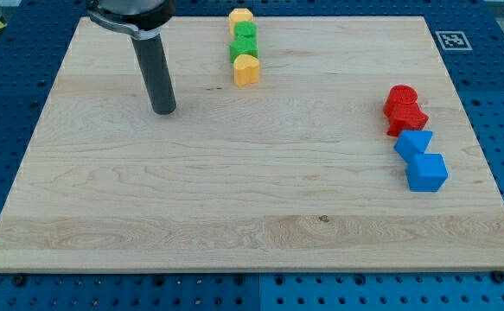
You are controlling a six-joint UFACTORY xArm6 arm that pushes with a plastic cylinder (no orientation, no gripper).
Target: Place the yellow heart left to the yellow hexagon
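The yellow heart lies near the view's top centre, at the lower end of a short column of blocks. Above it sit two green blocks, touching each other. The yellow hexagon tops the column at the board's upper edge. My tip rests on the board to the left of the column, about a hundred pixels left of and a little below the yellow heart, touching no block.
At the view's right, two red blocks sit above two blue blocks, all close together. The wooden board ends on a blue perforated table. A fiducial marker is at the board's top right corner.
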